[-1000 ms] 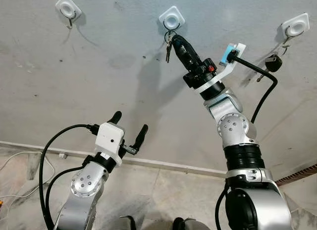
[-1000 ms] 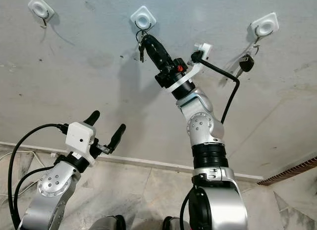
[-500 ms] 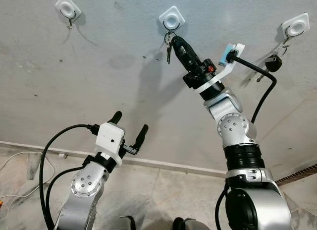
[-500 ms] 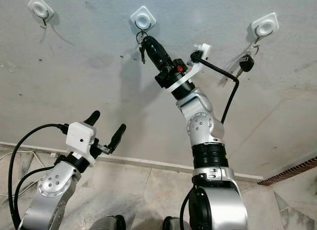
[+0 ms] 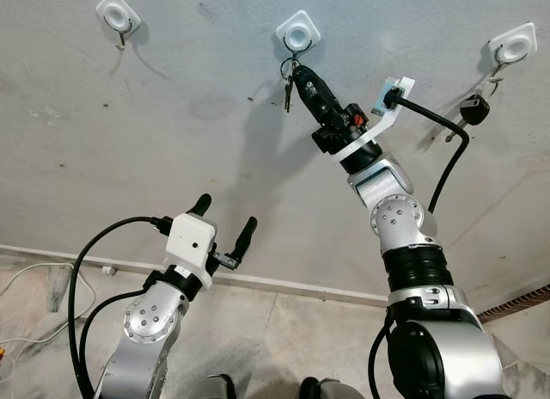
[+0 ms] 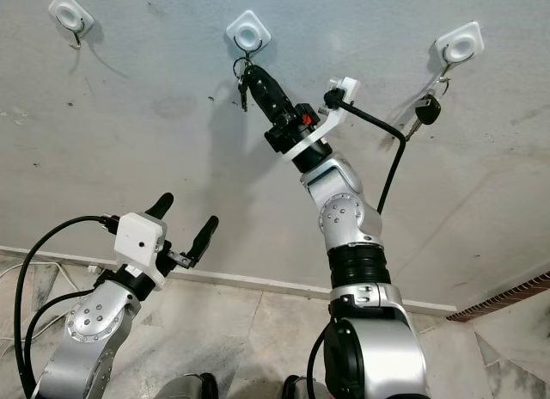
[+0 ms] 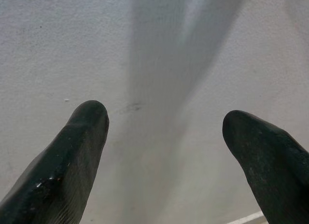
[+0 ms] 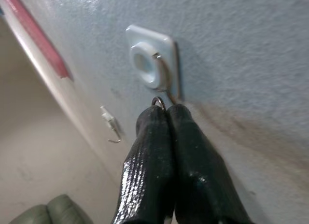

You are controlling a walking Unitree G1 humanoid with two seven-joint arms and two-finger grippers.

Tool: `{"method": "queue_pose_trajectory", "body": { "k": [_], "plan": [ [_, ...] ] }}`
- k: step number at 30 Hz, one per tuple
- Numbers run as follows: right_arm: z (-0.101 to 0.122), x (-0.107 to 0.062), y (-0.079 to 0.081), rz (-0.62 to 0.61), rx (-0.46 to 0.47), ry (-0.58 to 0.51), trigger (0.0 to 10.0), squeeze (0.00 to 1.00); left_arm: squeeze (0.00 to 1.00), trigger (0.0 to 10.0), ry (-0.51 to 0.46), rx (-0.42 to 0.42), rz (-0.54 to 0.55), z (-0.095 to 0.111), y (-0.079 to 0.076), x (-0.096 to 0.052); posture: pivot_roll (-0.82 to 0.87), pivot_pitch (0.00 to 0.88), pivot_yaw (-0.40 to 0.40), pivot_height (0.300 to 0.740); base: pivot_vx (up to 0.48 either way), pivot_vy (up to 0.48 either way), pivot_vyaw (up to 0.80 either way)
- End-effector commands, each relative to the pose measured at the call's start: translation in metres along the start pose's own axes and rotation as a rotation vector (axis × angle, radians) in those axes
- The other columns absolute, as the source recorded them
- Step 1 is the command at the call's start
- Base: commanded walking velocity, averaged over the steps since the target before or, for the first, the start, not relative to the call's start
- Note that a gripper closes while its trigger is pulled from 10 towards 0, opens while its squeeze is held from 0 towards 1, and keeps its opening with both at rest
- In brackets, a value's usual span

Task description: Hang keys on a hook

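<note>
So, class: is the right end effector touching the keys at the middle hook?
Touching. The right wrist view shows the right end effector shut on the keys, whose ring pokes out between its fingertips, just below the middle hook.

Both arms are silver metal, built of rounded joint housings with small dark screws set in a ring, linked by black ribbed collars. The right arm [image 5: 402, 236] ends in a white flange with a red dot on the black wrist body and a small white bracket holding a blue part. A thick black cable loops from that bracket down the arm. The left arm [image 5: 150, 317] carries a white boxy camera housing and 2 black cables. Each gripper has 2 long, glossy black fingers [image 7: 72, 151].
</note>
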State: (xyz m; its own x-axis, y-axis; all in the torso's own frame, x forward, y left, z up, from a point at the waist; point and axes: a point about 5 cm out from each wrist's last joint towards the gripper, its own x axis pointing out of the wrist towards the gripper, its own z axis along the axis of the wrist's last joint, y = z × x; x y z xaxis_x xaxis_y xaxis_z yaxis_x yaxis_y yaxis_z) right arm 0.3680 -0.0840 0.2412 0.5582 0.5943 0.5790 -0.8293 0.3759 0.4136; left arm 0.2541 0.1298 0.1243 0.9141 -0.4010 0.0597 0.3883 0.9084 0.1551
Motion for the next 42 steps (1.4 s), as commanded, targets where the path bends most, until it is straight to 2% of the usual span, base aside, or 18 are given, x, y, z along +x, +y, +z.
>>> {"method": "queue_pose_trajectory", "body": {
  "k": [1,25,26,27,28,29,34,36,37,42],
  "plan": [
    [0.002,0.005,0.002,0.008,-0.003,-0.011,10.0,0.0,0.0,10.0,0.006,0.006,-0.002,0.0,-0.001,-0.003,0.12,0.176,0.008,0.74,0.0,0.0,0.0],
    [-0.01,-0.004,-0.012,-0.082,0.04,0.003,10.0,0.0,0.0,10.0,0.013,0.006,-0.007,-0.001,-0.001,-0.004,0.13,0.179,0.012,0.74,0.0,0.0,0.0],
    [-0.01,-0.005,-0.012,-0.084,0.04,0.003,10.0,0.27,0.0,10.0,0.013,0.007,-0.007,-0.001,-0.001,-0.004,0.13,0.179,0.012,0.74,0.0,0.0,0.0],
    [-0.011,-0.005,-0.013,-0.085,0.04,0.004,10.0,0.27,0.0,10.0,0.013,0.007,-0.007,-0.001,-0.001,-0.004,0.13,0.179,0.012,0.74,0.0,0.0,0.0],
    [-0.013,-0.008,-0.013,-0.09,0.035,0.008,10.0,0.9,0.0,10.0,0.013,0.007,-0.006,-0.001,-0.001,-0.004,0.13,0.177,0.012,0.74,0.0,0.0,0.0],
    [-0.014,-0.009,-0.013,-0.092,0.031,0.011,10.0,1.0,0.0,10.0,0.012,0.007,-0.006,-0.001,-0.001,-0.004,0.13,0.176,0.012,0.74,0.0,0.0,0.0],
    [-0.017,-0.013,-0.014,-0.118,-0.019,0.023,10.0,1.0,0.0,10.0,0.011,0.008,-0.005,-0.002,-0.001,-0.003,0.12,0.172,0.012,0.74,0.0,0.0,0.0],
    [-0.014,-0.015,-0.015,-0.161,-0.122,0.033,10.0,1.0,0.0,10.0,0.008,0.009,-0.003,-0.001,-0.001,-0.002,0.12,0.168,0.012,0.74,0.0,0.0,0.0],
    [-0.014,-0.015,-0.015,-0.161,-0.122,0.033,10.0,1.0,0.0,10.0,0.008,0.009,-0.003,-0.001,-0.001,-0.002,0.12,0.168,0.012,0.74,0.0,0.0,0.0],
    [0.0,-0.021,-0.016,-0.246,-0.428,0.089,10.0,1.0,0.0,10.0,0.001,0.007,-0.006,-0.001,-0.001,0.001,0.1,0.163,0.007,0.74,0.0,0.0,0.0]
  ]
}}
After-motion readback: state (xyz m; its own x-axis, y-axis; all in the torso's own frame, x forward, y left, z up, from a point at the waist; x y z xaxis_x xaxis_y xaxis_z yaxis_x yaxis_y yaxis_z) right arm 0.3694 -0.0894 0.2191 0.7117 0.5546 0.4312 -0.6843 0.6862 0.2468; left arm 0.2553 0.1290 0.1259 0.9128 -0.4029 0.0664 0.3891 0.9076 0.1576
